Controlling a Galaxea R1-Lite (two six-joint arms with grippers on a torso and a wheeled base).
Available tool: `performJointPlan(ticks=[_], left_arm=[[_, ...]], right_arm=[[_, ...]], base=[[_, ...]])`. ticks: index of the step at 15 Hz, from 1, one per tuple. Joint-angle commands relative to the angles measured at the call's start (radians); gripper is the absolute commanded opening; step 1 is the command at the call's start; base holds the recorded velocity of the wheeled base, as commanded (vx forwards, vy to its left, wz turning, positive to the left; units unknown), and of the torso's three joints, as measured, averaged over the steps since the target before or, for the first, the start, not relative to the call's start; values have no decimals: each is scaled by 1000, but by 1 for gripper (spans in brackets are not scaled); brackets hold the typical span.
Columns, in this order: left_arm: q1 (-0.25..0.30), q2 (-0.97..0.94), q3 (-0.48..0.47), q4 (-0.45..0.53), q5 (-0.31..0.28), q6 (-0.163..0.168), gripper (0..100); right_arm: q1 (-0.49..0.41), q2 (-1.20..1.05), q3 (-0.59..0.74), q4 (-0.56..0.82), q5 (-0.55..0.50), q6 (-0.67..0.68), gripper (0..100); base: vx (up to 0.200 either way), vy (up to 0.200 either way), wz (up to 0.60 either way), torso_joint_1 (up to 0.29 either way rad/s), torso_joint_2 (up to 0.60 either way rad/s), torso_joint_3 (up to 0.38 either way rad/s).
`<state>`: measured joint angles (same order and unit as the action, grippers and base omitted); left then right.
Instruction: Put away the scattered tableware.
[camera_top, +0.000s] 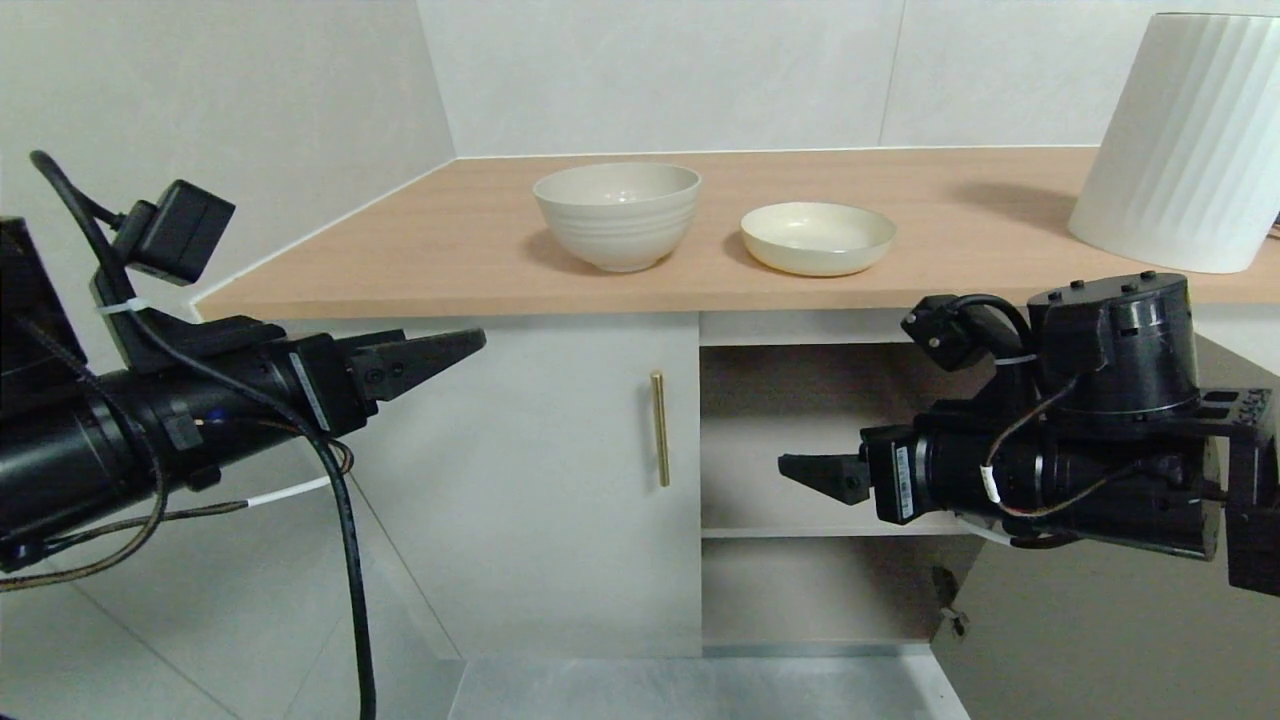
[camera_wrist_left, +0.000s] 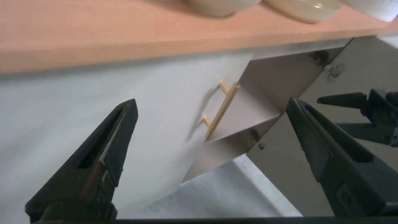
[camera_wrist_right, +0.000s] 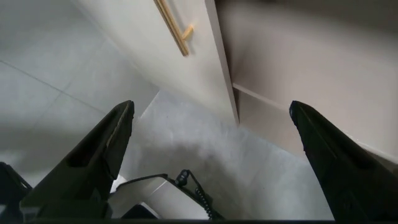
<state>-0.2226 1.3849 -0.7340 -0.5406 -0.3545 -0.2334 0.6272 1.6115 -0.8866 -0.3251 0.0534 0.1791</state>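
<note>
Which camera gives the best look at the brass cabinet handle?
The head view: the brass handle shows whole and square-on on the closed door. The left wrist view shows the handle whole but slanted; the right wrist view cuts off one end.

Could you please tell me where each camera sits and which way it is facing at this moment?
Head view: on the robot's head, facing forward and down at the counter, bowl, dish and open cabinet; left tool and right tool show with their arms.
Left wrist view: on the left wrist, facing the closed door's brass handle between its own open fingers.
Right wrist view: on the right wrist, facing down at floor and door edge between its open fingers.
Shared: all three show the brass handle.
</note>
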Motion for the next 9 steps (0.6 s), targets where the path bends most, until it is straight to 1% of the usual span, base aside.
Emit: performJointPlan(ticks=[1, 7, 8, 9], left_arm=[[0, -3, 5, -2, 0, 0, 100], [0, 16, -7, -2, -4, 2, 100], [0, 42, -45, -2, -29, -1, 100], [-1, 54, -57, -2, -54, -3, 100]], right_arm=[[-1, -4, 1, 0, 0, 0, 100], [-3, -4, 1, 0, 0, 0, 100], [-4, 1, 1, 0, 0, 0, 100], [-4, 4, 1, 0, 0, 0, 100]], base=[[0, 0, 0, 105, -290, -290], [0, 0, 0, 174, -505, -292], [0, 0, 0, 183, -481, -290], [0, 0, 0, 168, -471, -281]])
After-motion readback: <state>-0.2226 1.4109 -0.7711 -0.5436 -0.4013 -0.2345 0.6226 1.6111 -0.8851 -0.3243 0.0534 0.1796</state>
